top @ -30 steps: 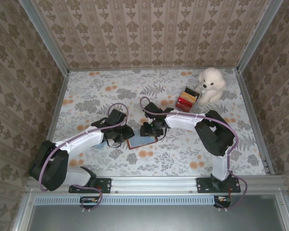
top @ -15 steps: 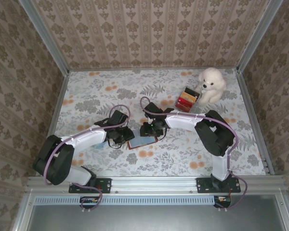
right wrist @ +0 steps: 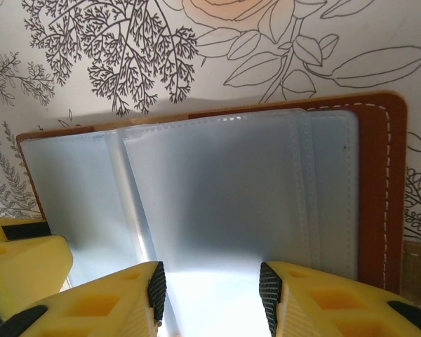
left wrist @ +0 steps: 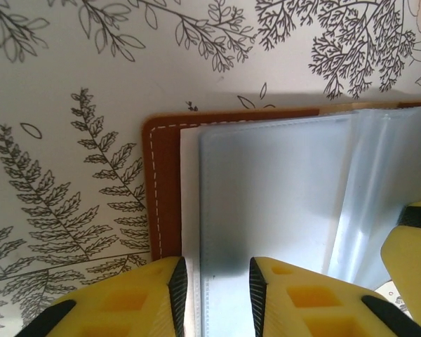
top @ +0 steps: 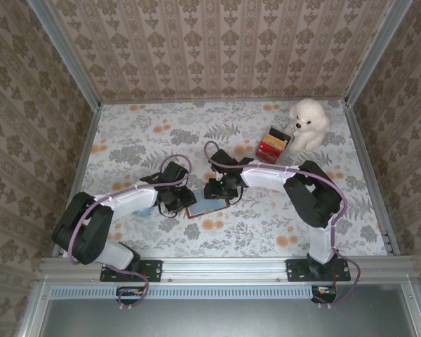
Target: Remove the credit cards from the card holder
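The counter (top: 126,133) is covered in a floral print. A plush dog (top: 307,123) sits well beyond the holder to its far right, with a small box (top: 272,145) just beside the dog on the holder's side. The holder (top: 208,206) lies flat and open on the counter, brown cover down and clear sleeves (right wrist: 231,189) facing up.

My left hand (left wrist: 217,277) is at the holder's left end. Its pads are slightly apart over the edge of a sleeve and a white card (left wrist: 189,196).

My right hand (right wrist: 212,281) is at the holder's opposite end, pads wider apart over a sleeve. I see neither hand clamping anything, and I cannot tell whether the pads touch the sleeves.
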Action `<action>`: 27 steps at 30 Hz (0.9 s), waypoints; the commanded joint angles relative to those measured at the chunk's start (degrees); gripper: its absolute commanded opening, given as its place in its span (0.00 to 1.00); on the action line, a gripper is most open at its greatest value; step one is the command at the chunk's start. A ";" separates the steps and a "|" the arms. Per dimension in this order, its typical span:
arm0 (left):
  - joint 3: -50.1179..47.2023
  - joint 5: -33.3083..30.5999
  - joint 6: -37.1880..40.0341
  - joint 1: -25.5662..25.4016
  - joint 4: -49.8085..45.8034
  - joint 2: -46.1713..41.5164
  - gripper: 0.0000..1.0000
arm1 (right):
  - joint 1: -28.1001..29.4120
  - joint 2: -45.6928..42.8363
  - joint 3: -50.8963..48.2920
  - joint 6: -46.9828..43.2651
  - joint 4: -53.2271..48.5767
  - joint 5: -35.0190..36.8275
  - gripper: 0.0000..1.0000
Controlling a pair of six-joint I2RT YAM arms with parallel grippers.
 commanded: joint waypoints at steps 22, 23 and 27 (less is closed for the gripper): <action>2.86 4.74 2.64 -0.09 3.06 -1.64 0.05 | -0.27 4.82 -2.52 0.69 -1.54 -0.51 0.40; 2.90 5.17 2.64 -0.09 3.56 -1.85 0.05 | -0.30 4.83 -2.53 0.69 -1.50 -0.56 0.40; 2.89 7.02 2.57 -0.01 5.48 -2.01 0.03 | -0.27 4.91 -2.60 0.69 -1.32 -0.60 0.40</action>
